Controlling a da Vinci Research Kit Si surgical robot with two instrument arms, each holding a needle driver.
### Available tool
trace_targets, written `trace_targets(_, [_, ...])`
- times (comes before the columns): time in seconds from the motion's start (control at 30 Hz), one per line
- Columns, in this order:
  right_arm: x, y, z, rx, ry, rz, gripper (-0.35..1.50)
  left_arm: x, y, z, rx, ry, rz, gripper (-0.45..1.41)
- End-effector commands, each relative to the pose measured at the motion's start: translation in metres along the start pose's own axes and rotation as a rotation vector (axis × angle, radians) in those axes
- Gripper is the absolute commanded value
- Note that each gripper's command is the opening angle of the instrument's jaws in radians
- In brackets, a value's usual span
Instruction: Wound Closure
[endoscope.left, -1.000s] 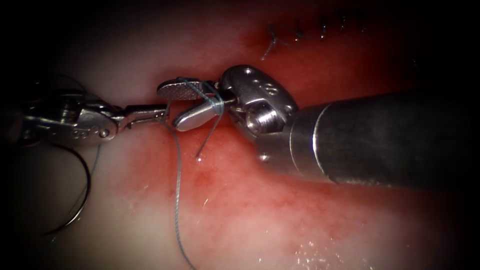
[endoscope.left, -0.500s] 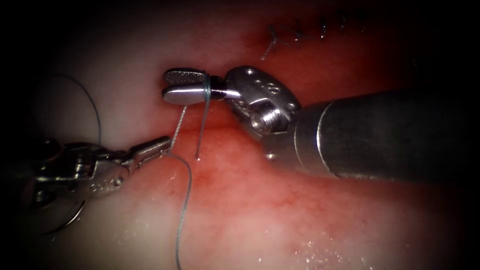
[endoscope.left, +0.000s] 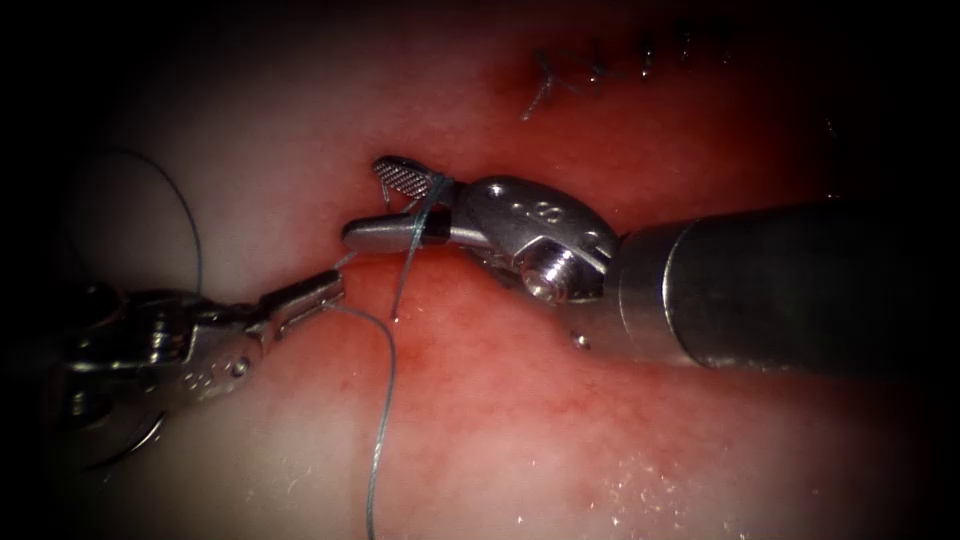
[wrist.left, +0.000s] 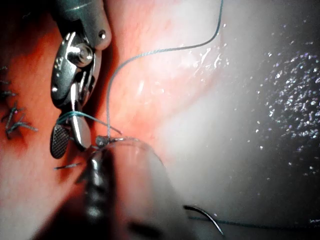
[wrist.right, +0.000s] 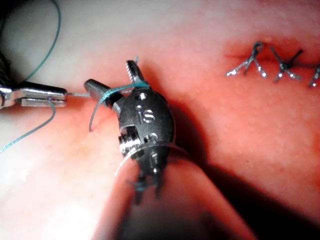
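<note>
At the left of the endoscope view the left tool (endoscope.left: 325, 290) lies nearly level, tip pointing right and slightly up. Its jaws are closed on the thread (endoscope.left: 385, 400), which drops from the tip in a curve to the bottom edge; a short taut piece runs up from the tip to the other tool. A finer loop of thread arcs above the tool's body at the far left. Part of the needle (endoscope.left: 150, 438) curves beneath that body in the lower left, lying on the tissue (endoscope.left: 480, 440), held by neither tool; in the left wrist view its pointed end (wrist.left: 210, 218) rests on the surface.

Right of centre, the right tool (endoscope.left: 385, 205) comes in from the right edge, its shaft almost level. Its jaws stand apart in a narrow V, with the thread wrapped around them near the hinge and a short free end hanging down onto the red fluid (endoscope.left: 480, 330). Nothing is pinched between them.

In the upper right sit finished stitches (endoscope.left: 590, 75) with cut ends.

Compared with half a second ago, the right tool's jaws have spread and tilted lower, while the left tool has barely shifted.
</note>
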Motion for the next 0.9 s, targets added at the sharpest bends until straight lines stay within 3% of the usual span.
trace_targets(0.03, [-0.0012,-0.0004,0.0007,-0.033,-0.012,-0.004,0.88,0.0002,0.0003,0.0008,-0.001,0.003,0.008,-0.45])
trace_targets(0.13, [-0.0016,-0.0002,0.0006,-0.076,-0.024,-0.005,0.88,0.0001,0.0003,0.0009,-0.002,0.005,0.012,-0.45])
trace_targets(0.3, [-0.0014,0.0006,0.0008,-0.145,-0.020,0.055,0.71,0.0002,0.0006,0.0010,0.000,0.004,0.024,-0.45])
trace_targets(0.7, [-0.0032,0.0018,0.0037,-0.187,-0.066,0.130,0.71,0.0005,0.0015,0.0021,-0.003,0.016,0.031,-0.45])
trace_targets(0.77, [-0.0031,0.0018,0.0039,-0.190,-0.068,0.131,0.47,0.0005,0.0014,0.0021,-0.003,0.016,0.031,-0.45])
trace_targets(0.8, [-0.0030,0.0016,0.0038,-0.190,-0.072,0.133,-0.33,0.0004,0.0014,0.0020,-0.003,0.015,0.031,-0.45])
trace_targets(0.9, [-0.0027,0.0011,0.0036,-0.207,-0.089,0.160,-0.35,0.0002,0.0013,0.0019,-0.004,0.013,0.036,-0.45])
